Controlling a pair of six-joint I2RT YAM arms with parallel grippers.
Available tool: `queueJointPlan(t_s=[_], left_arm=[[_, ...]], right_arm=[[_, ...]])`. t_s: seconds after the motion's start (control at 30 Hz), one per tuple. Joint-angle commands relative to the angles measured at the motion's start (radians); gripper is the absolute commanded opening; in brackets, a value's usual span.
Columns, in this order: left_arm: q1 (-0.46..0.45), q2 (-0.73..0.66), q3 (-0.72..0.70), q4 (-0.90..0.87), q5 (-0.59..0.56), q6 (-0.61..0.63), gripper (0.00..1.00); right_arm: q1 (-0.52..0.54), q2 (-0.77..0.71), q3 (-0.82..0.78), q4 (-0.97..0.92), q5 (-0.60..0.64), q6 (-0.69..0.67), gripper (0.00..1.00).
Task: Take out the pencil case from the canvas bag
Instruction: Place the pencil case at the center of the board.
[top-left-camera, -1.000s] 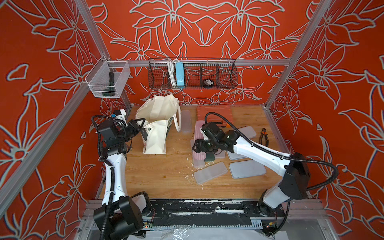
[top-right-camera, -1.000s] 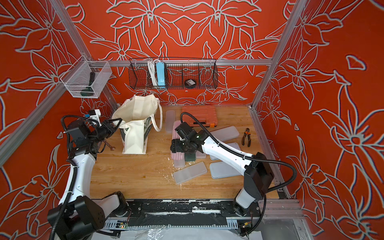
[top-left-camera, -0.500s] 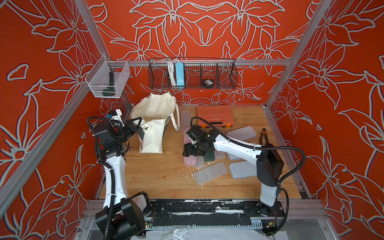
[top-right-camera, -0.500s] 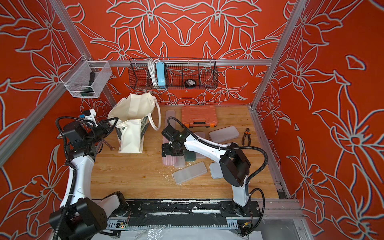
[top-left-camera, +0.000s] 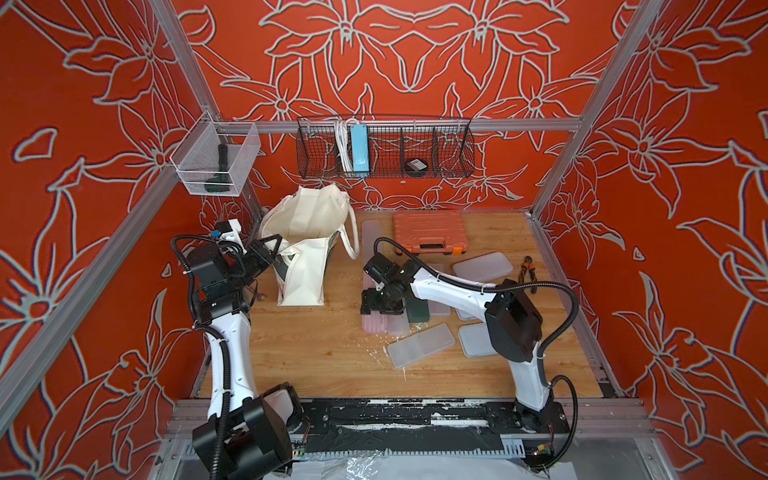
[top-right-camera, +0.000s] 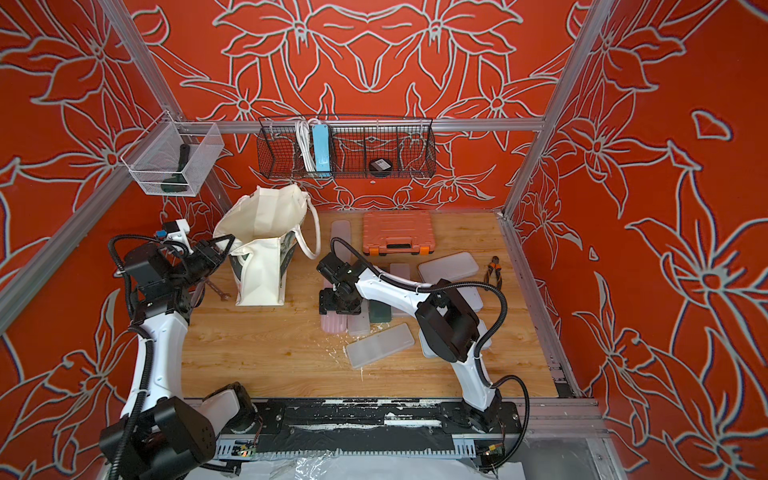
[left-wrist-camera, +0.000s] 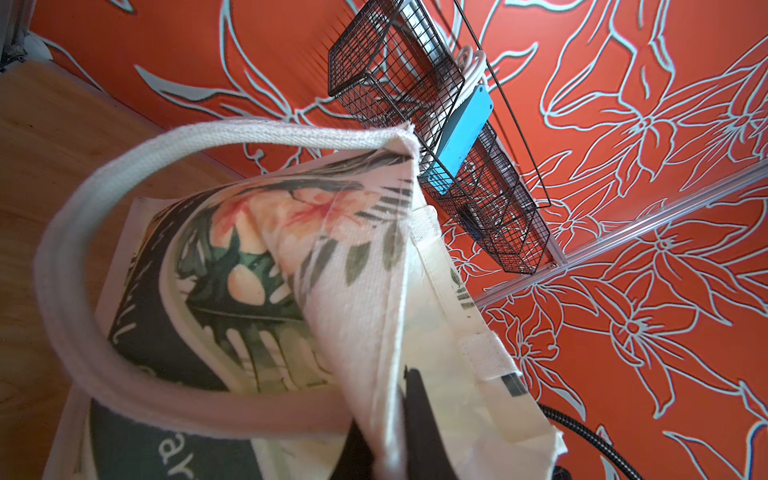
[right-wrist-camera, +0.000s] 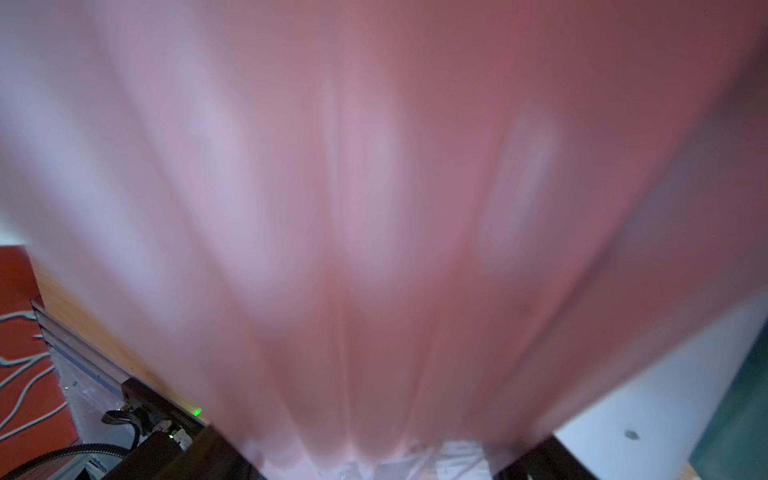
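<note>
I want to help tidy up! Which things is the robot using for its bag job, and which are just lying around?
In the job: bag, left tool gripping its rim, pink case in the right tool.
Lying about: orange case, pliers, clear boxes, green box, wire basket.

Both arms out, elbows bent.
My left gripper (top-left-camera: 275, 250) is pinched shut on the canvas bag (top-left-camera: 303, 276); my right gripper (top-left-camera: 381, 308) points down, clasping the pencil case (top-left-camera: 371, 328).
</note>
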Motion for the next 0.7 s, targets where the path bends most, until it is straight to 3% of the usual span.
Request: queueJointPlan(t_s=[0.0, 0.4, 0.67], left_arm=[[0.005, -0.023, -0.001, 0.084, 0.024, -0.012, 0.0], [0.01, -0.033, -0.028, 0.131, 0.002, -0.055, 0.0], [0.014, -0.041, -0.044, 0.156, 0.004, -0.074, 0.0]], right_arm=[[0.013, 0.042, 0.055, -0.009, -0.018, 0.028, 0.56], [0.02, 0.114, 0.112, -0.081, 0.006, 0.03, 0.59], [0.02, 0.17, 0.163, -0.106, 0.013, 0.02, 0.72]])
